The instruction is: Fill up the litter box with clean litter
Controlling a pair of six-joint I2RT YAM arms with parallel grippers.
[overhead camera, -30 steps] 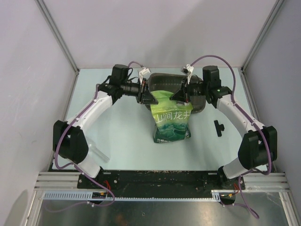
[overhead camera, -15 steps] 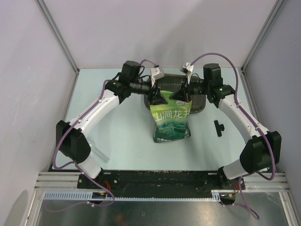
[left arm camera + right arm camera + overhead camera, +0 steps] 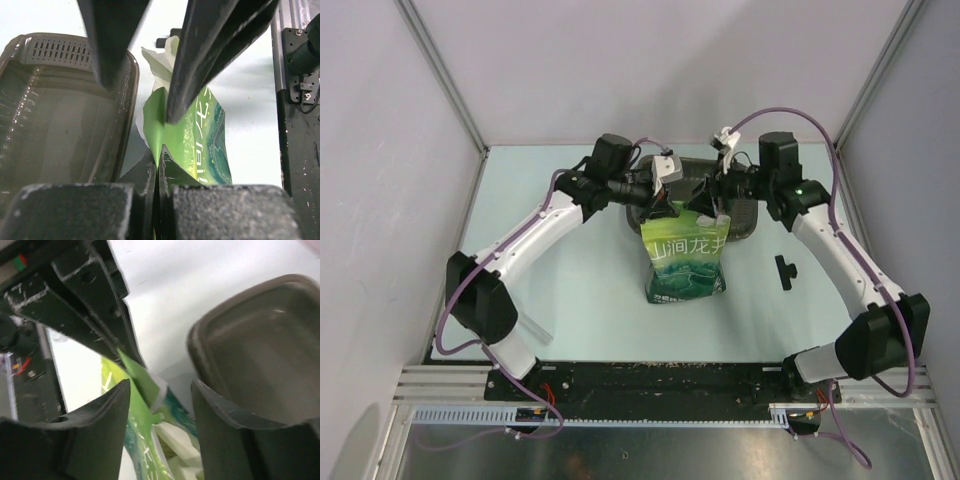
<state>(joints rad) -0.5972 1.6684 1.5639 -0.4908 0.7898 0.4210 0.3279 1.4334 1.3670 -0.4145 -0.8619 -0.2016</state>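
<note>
Pale panel walls on aluminium posts close in a light mint tabletop (image 3: 570,250) on three sides. At its far middle lies the litter box (image 3: 743,218), a shallow dark grey-brown plastic tray shaped as a rounded rectangle. Its long axis runs left to right, and the arms cover much of it. From the left wrist its floor (image 3: 60,125) shows as glossy brown plastic under a raised rim with a slotted end.

A green printed pouch with white characters (image 3: 687,262) has its long axis running near to far. Its base is toward the arm bases and its top reaches over the tray's near rim.

The left end effector (image 3: 670,205) comes in from the left. Its fingers are pressed together, pinching a fold of the pouch's top edge (image 3: 157,175). The right end effector (image 3: 705,203) comes in from the right with its fingers spread. The right wrist view shows the pouch's green top in the gap between them (image 3: 161,390), with the tray's rim (image 3: 270,355) just beside one finger.

Open tabletop lies to the left of the pouch and between its base and the near edge. On the right, a small black T-shaped piece (image 3: 784,270) lies well apart from the pouch. A faint clear plastic piece (image 3: 534,326) lies near the left arm's base.
</note>
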